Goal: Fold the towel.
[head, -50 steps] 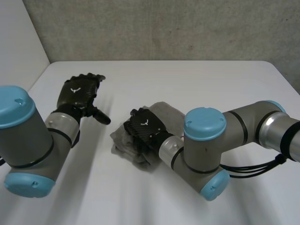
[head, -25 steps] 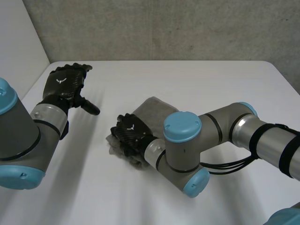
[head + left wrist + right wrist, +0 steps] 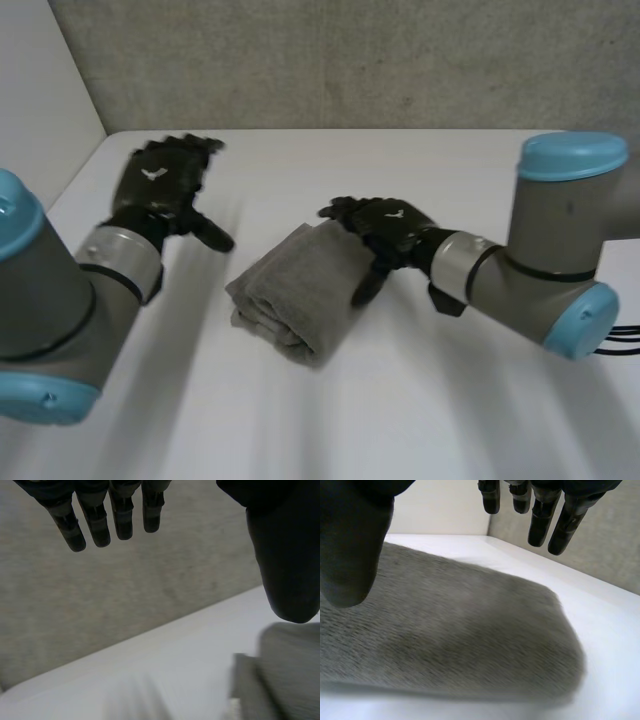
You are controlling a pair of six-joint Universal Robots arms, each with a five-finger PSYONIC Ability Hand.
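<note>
A grey towel point(image 3: 298, 286) lies folded into a thick oblong in the middle of the white table point(image 3: 470, 170). My right hand point(image 3: 385, 228) hovers over the towel's far right end, fingers spread and straight, open, holding nothing; its thumb hangs beside the cloth. In the right wrist view the towel point(image 3: 450, 630) spreads below the fingers point(image 3: 540, 525) with a gap between them. My left hand point(image 3: 165, 190) is raised off the table to the towel's left, open and empty. In the left wrist view its fingers point(image 3: 100, 522) are straight, and a piece of the towel point(image 3: 280, 680) lies below the thumb.
The table's far edge meets a grey wall point(image 3: 350, 60). Its left edge point(image 3: 80, 170) runs close beside my left hand. Bare tabletop lies in front of the towel and to its right.
My right hand has let go of the towel, opened, and lifted away from its near left part to its far right end. The left hand has shifted slightly.
</note>
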